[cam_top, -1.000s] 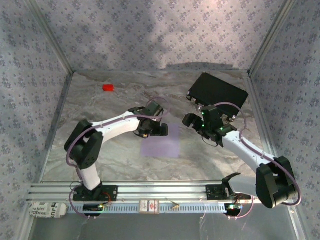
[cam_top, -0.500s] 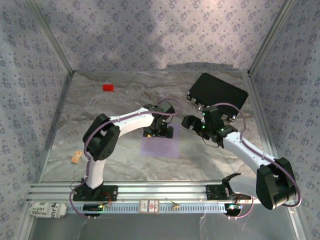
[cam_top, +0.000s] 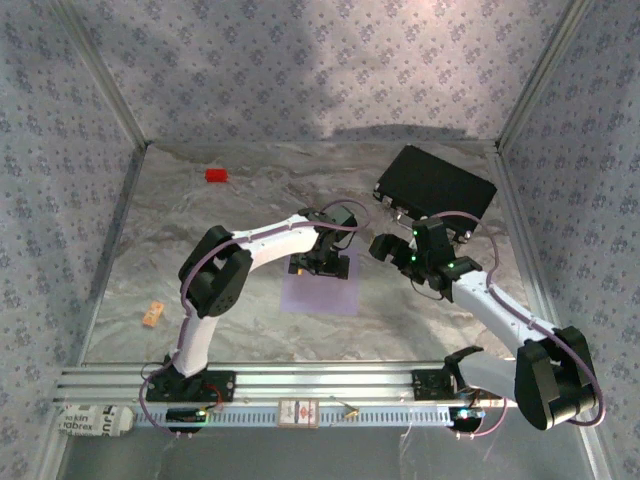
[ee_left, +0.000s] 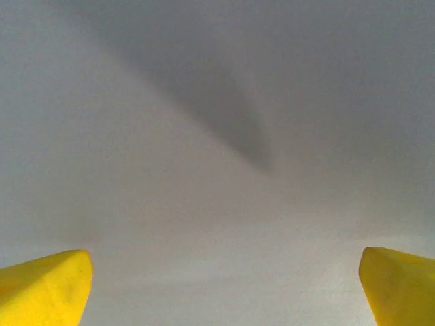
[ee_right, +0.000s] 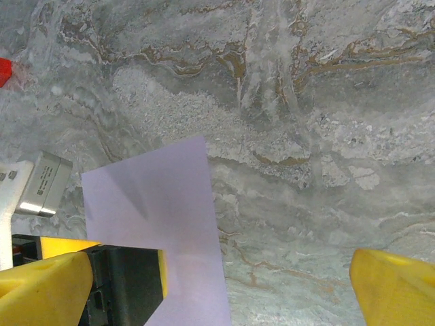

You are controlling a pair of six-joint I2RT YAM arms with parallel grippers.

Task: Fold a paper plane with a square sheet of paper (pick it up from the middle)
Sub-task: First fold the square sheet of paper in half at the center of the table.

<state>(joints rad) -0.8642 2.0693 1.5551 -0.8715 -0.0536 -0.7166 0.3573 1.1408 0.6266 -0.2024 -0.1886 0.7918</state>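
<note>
Now, sheet: the square sheet of paper (cam_top: pixel 320 292) lies flat and unfolded at the middle of the table (cam_top: pixel 240 200).
Left arm: the left arm (cam_top: pixel 265 238) rises from its base at 8 o'clock and bends at a high elbow. Its white forearm runs toward 2 o'clock and the wrist turns down.
Left claw: the left gripper (cam_top: pixel 322 264) points down over the sheet's 12 o'clock edge. Its yellow fingertips (ee_left: pixel 44 288) are spread wide with pale paper below and nothing held; whether they touch the sheet cannot be told.
Right arm: the right arm (cam_top: pixel 500 305) folds at 4 o'clock and stretches toward 10 o'clock.
Right claw: the right gripper (cam_top: pixel 384 246) hangs at 2 o'clock of the sheet, apart from it, jaws wide and empty.
Others: the black case (cam_top: pixel 435 185) lies farther out at 2 o'clock, the red block (cam_top: pixel 215 175) at 11 o'clock, the tan block (cam_top: pixel 152 316) at 9 o'clock.
</note>
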